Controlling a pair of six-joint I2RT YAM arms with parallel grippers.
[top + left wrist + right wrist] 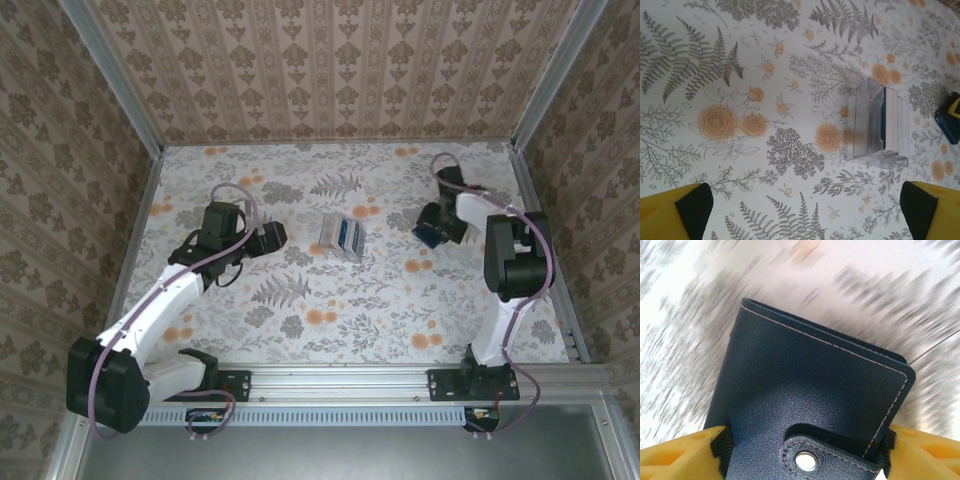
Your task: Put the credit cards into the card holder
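Early stage. Right claw (805, 452) pinches holder (810, 385) by its edges, snap fastened. Cards (883, 117) sit in clear stand (865, 125) on bench (300, 300). Left claw (805, 210) wide, empty. None loaded yet.

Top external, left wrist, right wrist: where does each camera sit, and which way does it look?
Top external: above and behind, looking down on the floral table; left arm and right arm show, bases at the bottom.
Left wrist: on the left arm, facing down at the clear card stand; the left gripper shows yellow fingers spread wide.
Right wrist: on the right arm, close over the navy card holder; the right gripper has pads against its edges.
Shared: top external and left wrist both show the clear card stand.
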